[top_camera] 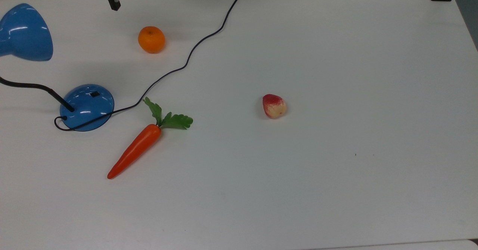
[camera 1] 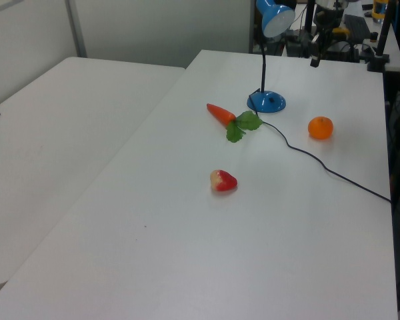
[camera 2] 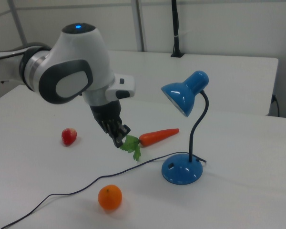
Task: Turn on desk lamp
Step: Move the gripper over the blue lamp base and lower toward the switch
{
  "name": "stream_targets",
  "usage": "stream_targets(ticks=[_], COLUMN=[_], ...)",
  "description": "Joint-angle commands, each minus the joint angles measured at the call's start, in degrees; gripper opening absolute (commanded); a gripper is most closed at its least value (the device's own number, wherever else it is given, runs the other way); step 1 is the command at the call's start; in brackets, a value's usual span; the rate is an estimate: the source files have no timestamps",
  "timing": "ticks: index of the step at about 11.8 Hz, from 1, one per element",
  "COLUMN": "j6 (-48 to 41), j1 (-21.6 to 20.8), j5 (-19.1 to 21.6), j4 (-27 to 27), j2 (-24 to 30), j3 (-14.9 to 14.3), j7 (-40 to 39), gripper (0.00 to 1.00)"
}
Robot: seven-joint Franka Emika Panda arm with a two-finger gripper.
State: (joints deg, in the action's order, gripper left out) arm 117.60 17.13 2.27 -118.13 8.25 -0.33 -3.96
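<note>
Currently listed: desk lamp [top_camera: 86, 107], blue, stood near the top view's left edge of the white surface [top_camera: 336, 74], its small black switch [top_camera: 95, 93] set on the domed base, with the cord [top_camera: 186, 61] trailing off past an orange [top_camera: 151, 39] and a carrot [top_camera: 136, 149]. The end effector [camera 2: 119, 138] is held above the surface, pointed steeply down, well apart from the base; its fingers appear drawn together, nothing grasped. For the step in hand, a fingertip is best brought squarely over the switch and pressed straight down, so the light base is not skidded aside.
</note>
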Motion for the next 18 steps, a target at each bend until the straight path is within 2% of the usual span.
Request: stream_targets(ticks=[1, 4, 7, 15, 18], j6=[9.38, 14.39, 22.21, 35.40, 36.12], j1=[2.11, 2.20, 2.29, 1.85, 1.94], j5=[0.98, 0.98, 0.98, 1.34, 1.34], j4=[-7.81, -7.99, -10.88, -10.54, -10.37], j2=[3.26, 1.51, 0.45, -6.75, -7.81], j3=[2.61, 2.62, 2.62, 2.70, 2.97], j7=[3.07, 5.01, 7.12, 11.51, 11.87], gripper=[0.00, 0.00, 0.00, 0.00, 0.00])
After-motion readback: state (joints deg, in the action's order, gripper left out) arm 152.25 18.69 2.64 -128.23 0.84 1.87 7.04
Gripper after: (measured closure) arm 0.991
